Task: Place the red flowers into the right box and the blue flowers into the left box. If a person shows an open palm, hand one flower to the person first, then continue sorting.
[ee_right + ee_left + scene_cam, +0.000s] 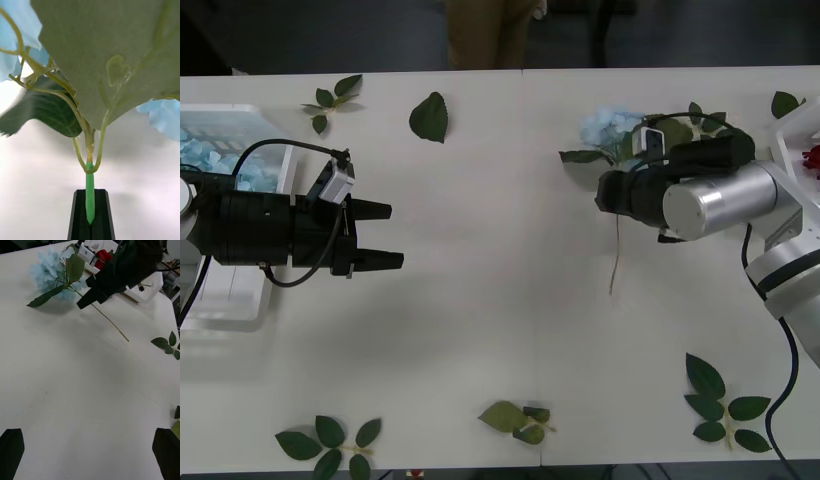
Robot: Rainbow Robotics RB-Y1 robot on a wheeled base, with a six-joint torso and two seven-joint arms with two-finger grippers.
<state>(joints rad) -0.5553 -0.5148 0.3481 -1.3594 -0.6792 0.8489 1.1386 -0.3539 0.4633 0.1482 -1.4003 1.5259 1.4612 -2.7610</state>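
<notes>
I've got one blue flower (605, 128) pinched in the right gripper (608, 192): black fingers (91, 219) pressed together on its green stem just below the leaves. Its pale bloom sits far right of table centre, toward the far edge, with a dark leaf (582, 156) sticking out left. The thin bare end of the stem (615, 255) trails toward me past the gripper. In the left wrist view the bloom (50, 275) is close over the white table (82, 390); whether it touches I can't tell.

More blue flowers (208, 155) already lie in the left box (230, 115), the slotted white basket at the table's left edge. Red flowers (810, 158) show in the right box (790, 135) at the far right edge, also visible behind the right arm (103, 255).

My left gripper (380, 235) hangs over the table just beside the left box, fingers apart, holding nothing, pointed toward the centre.

Loose green leaf sprigs (330, 98) scattered around; a single leaf (430, 116) near the far edge.
</notes>
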